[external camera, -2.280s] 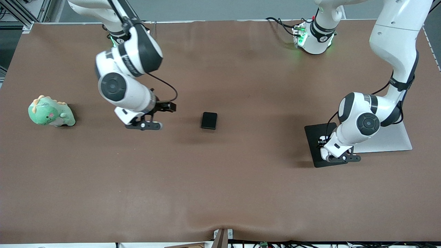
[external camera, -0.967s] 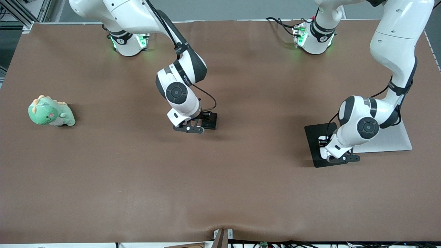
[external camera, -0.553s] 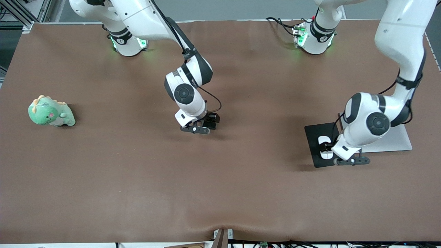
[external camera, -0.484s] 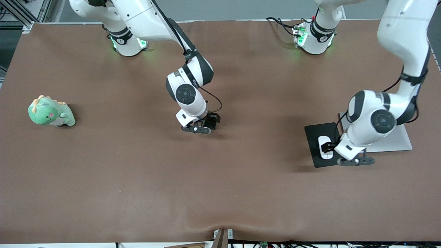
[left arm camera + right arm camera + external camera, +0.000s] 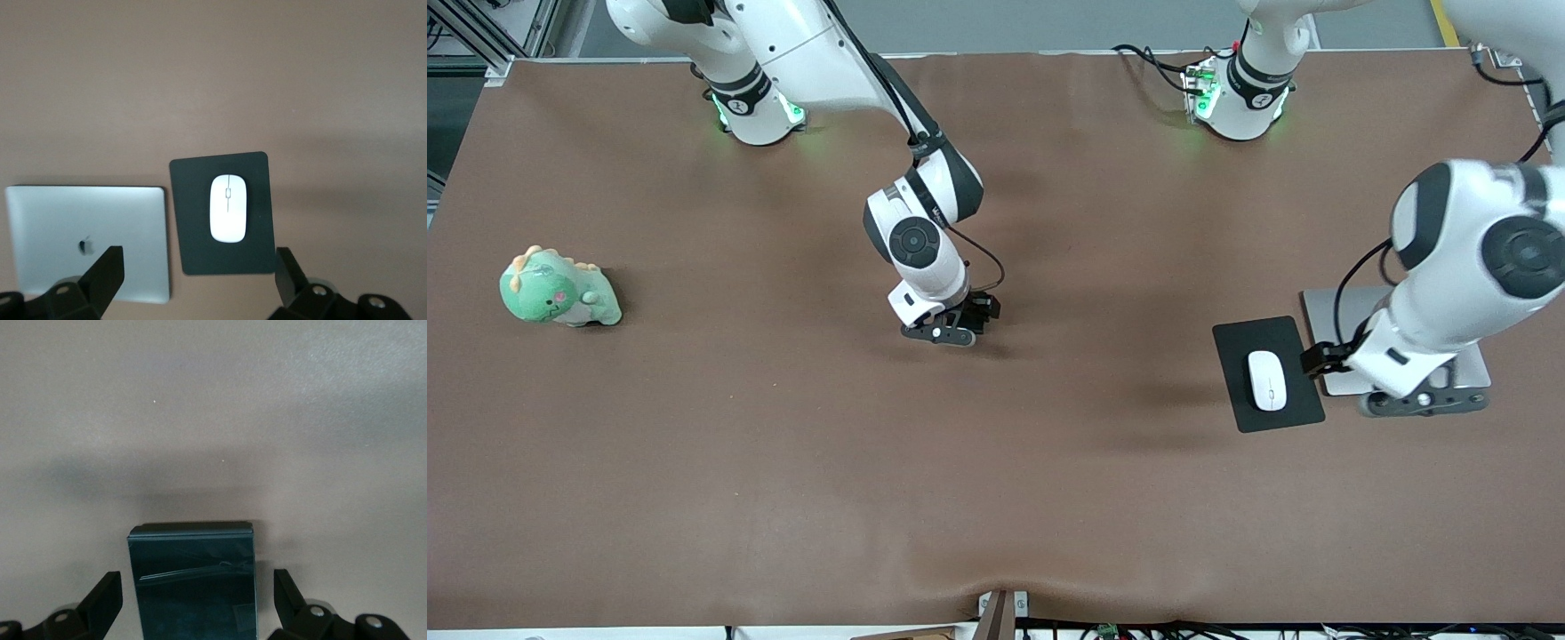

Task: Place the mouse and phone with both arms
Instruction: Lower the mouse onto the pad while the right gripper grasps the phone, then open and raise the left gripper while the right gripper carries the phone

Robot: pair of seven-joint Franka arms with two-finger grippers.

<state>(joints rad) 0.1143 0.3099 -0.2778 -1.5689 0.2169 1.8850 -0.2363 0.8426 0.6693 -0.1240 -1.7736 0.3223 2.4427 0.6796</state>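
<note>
The white mouse [image 5: 1266,380] lies on the black mouse pad [image 5: 1282,416] toward the left arm's end of the table. My left gripper [image 5: 1319,359] hangs in the air over the pad's edge and the laptop, open and empty. In the left wrist view the mouse [image 5: 228,208] lies well below the left gripper [image 5: 197,267]. My right gripper [image 5: 976,313] is low at the table's middle and hides the phone in the front view. In the right wrist view the black phone [image 5: 193,573] lies flat between the right gripper's [image 5: 197,590] open fingers, with a gap at each side.
A silver laptop [image 5: 1336,307] lies closed beside the mouse pad, partly under the left arm; it also shows in the left wrist view [image 5: 67,227]. A green dinosaur plush [image 5: 559,289] sits toward the right arm's end of the table.
The left gripper has let go of the mouse on the pad and risen toward the laptop. The right gripper has swung over to the phone and lowered around it.
</note>
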